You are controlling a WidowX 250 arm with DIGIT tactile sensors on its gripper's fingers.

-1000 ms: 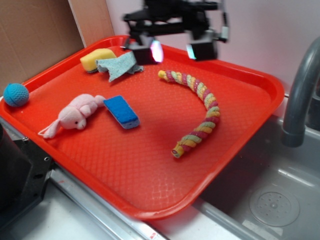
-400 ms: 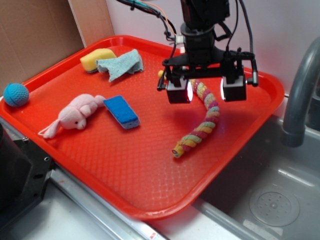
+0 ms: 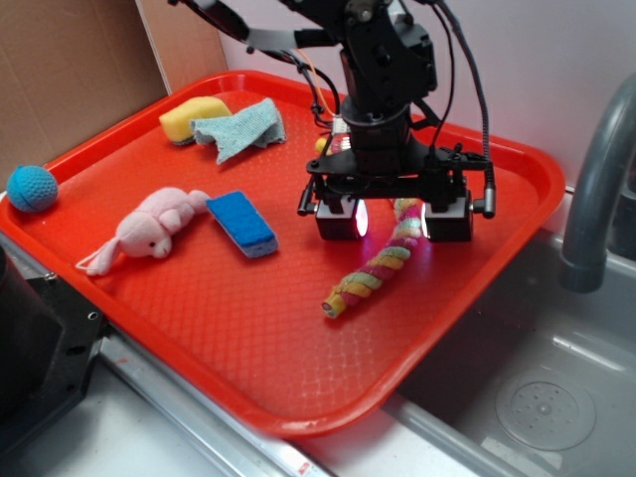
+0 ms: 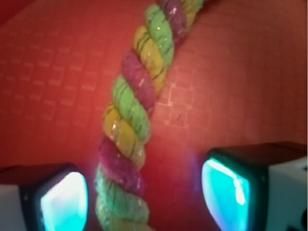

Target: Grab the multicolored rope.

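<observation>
Red tray (image 3: 497,189), fingers (image 3: 338,221) lowered astride multicolored rope (image 3: 373,273)

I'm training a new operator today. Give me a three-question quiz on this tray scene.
1. True or false: the hand is shut on the twisted pink, yellow and green rope.
2. Which lies nearest the pink plush toy? A) blue rectangular sponge B) teal knitted ball C) yellow sponge
3. What lies between the fingers in the wrist view?

Key: 1 false; 2 A; 3 the rope.
</observation>
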